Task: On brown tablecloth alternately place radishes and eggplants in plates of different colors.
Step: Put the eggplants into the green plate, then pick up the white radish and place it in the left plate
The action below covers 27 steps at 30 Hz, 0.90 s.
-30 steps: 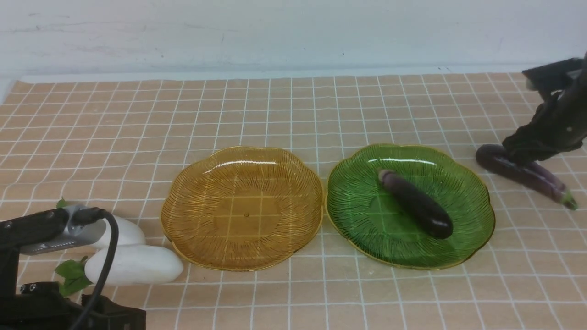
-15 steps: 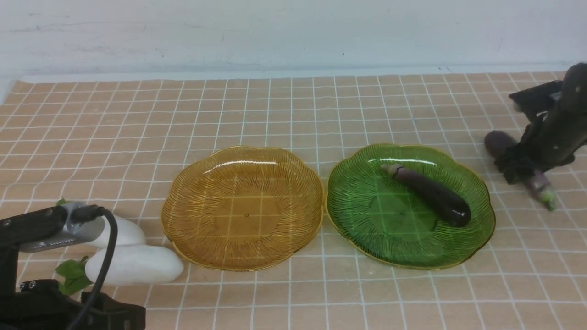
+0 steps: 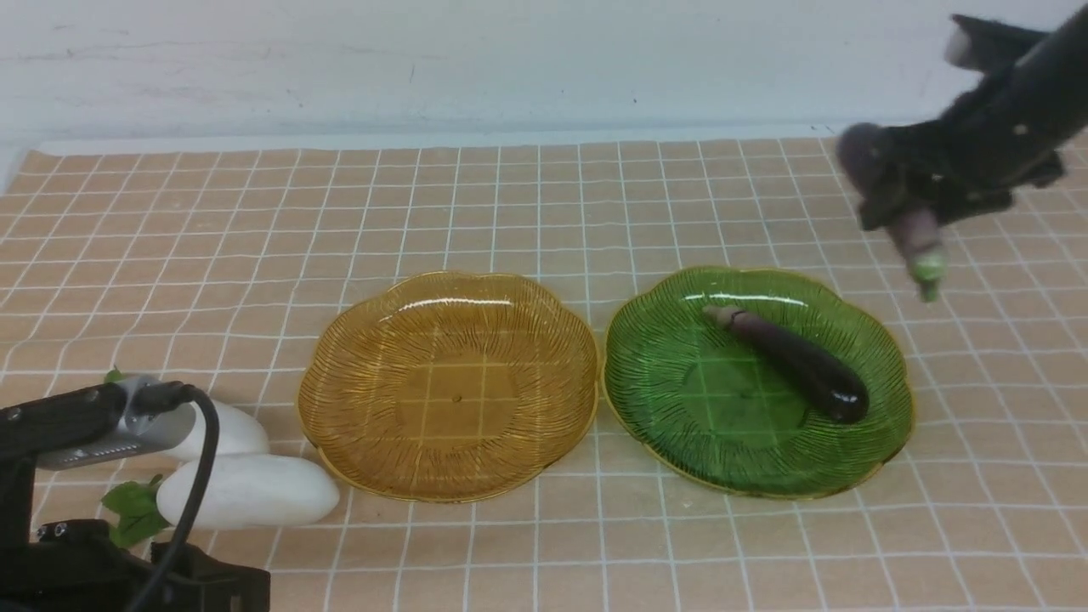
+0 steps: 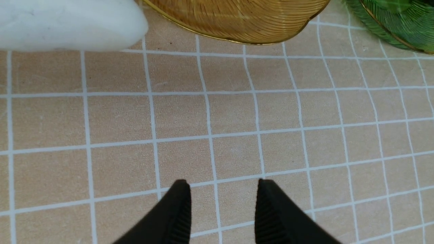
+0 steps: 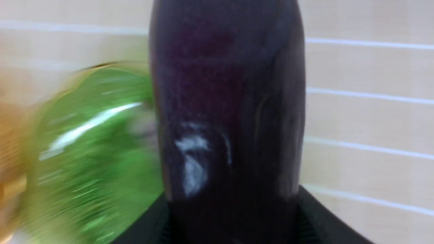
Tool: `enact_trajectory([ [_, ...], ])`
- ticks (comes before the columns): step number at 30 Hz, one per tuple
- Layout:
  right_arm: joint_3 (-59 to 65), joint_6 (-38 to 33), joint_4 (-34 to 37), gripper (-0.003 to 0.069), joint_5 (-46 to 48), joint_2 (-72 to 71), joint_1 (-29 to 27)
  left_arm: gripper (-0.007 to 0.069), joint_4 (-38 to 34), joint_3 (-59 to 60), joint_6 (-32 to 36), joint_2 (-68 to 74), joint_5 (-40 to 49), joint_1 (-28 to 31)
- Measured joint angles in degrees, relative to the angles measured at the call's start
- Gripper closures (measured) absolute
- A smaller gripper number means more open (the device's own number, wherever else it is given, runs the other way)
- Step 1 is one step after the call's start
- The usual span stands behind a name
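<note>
While an eggplant (image 3: 916, 236) is clamped aloft by the right gripper (image 3: 901, 200) near the green plate (image 3: 697, 425), a carry is judged underway; lowering into it is needed. The left gripper (image 4: 222, 189) is seen parted.

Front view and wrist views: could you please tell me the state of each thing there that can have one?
amber plate: empty.
green plate: holds the plated eggplant.
plated eggplant: lying loose, ungripped.
held eggplant: gripped in the air, above the tablecloth.
near radish: lying on the tablecloth.
far radish: lying on the tablecloth, partly hidden by the left arm.
left tool: open, empty.
right tool: shut on the held eggplant.
</note>
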Motion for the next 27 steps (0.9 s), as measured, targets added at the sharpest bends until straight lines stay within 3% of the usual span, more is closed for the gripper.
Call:
enact_trajectory([
  [3,3.14,-0.98,0.14,0.0316,0.19,-0.03,5.69,0.0372,0.00,0.00,0.00,0.00,0.00,0.00],
  [8,6.55,0.01,-5.50,0.0316,0.25,1.59,13.45,0.0372,0.02,0.00,0.00,0.00,0.02,0.00],
  [11,7.19,4.23,-13.28,0.0247,0.25,2.89,18.50,0.0364,0.02,0.00,0.00,0.00,0.02,0.00],
  [15,7.35,9.05,-19.57,0.0103,0.19,2.16,20.60,0.0318,2.77,-0.93,0.00,0.08,-0.39,0.00],
  [18,8.38,9.63,-19.97,0.0098,0.15,-3.28,20.66,0.0272,8.57,-4.76,0.00,0.58,-0.06,0.00],
  [21,12.04,9.39,-17.98,0.0195,0.15,-12.10,20.66,0.0214,13.68,-9.37,-0.01,3.02,1.13,0.00],
  [25,20.45,8.98,-16.83,0.0473,0.64,-25.60,20.72,0.0125,18.15,-12.73,3.65,10.95,1.14,0.00],
  [27,23.98,8.97,-16.83,0.0575,1.05,-29.76,20.72,0.0093,18.17,-14.97,6.60,17.50,1.14,0.00],
])
